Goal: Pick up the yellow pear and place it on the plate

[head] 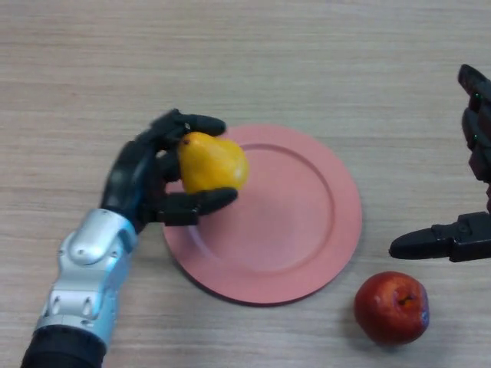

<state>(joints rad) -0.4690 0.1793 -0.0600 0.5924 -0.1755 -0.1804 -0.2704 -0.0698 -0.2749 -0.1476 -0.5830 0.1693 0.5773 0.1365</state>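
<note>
The yellow pear [211, 162] is held over the left rim of the pink plate [307, 222]. My left hand [146, 180] is shut on it, with fingers curled over its top and the thumb under its lower side. Whether the pear touches the plate I cannot tell. My right hand [468, 230] shows at the right edge, away from the plate, its fingers straight and holding nothing.
A red apple [391, 307] lies on the wooden table [245, 61] just beyond the plate's lower right rim, below my right hand.
</note>
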